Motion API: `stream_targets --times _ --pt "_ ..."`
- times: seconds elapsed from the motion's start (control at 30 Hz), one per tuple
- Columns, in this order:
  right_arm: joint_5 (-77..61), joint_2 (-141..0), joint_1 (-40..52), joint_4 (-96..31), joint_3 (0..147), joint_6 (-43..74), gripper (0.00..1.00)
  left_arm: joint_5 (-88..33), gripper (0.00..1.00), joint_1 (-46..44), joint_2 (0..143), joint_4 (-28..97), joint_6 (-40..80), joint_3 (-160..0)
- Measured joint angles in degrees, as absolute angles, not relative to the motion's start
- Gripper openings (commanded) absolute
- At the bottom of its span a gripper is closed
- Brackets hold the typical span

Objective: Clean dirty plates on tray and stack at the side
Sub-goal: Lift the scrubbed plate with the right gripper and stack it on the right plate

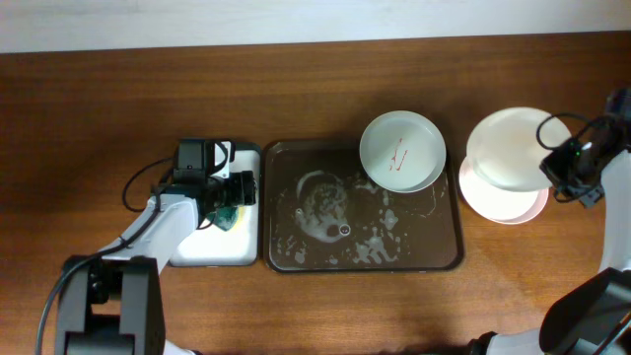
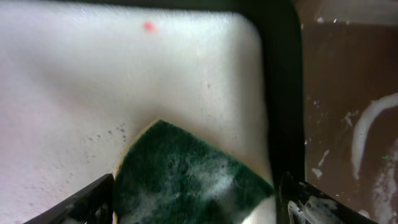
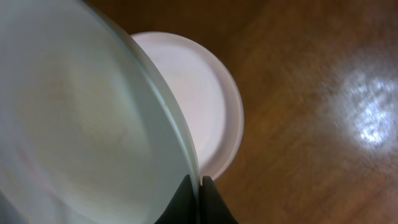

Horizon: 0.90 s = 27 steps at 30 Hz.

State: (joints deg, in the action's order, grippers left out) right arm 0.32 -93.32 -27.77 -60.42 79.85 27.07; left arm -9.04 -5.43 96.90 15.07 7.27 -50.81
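Stacking in hand: a white plate (image 1: 508,148) is being gripped by the right pincer (image 3: 199,182) above the lower plate (image 1: 503,208) beside the tray (image 1: 450,258). The left pincer (image 2: 196,200) is being held open over the sponge (image 2: 180,171). A level lowering is being called for next.

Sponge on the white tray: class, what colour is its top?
The sponge is dark green, flecked with foam; the left wrist view shows it best.

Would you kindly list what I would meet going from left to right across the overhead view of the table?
white tray → dark brown tray → white plate
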Motion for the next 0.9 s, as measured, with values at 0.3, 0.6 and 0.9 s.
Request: stream_targets --times 0.3,0.6,0.9 --pt "-0.21 -93.32 -30.35 -54.61 73.45 27.18 0.13 -7.09 0.51 -5.58 99.98 13.76 7.16 -50.85" --pt "-1.5 -93.3 -30.35 -53.93 71.77 27.05 0.19 -6.46 0.0 -5.56 100.42 10.52 7.2 -50.83" --pt "-11.64 -93.3 -28.51 -53.71 71.77 19.33 0.28 -4.05 0.69 -5.56 98.0 13.04 11.84 -50.83"
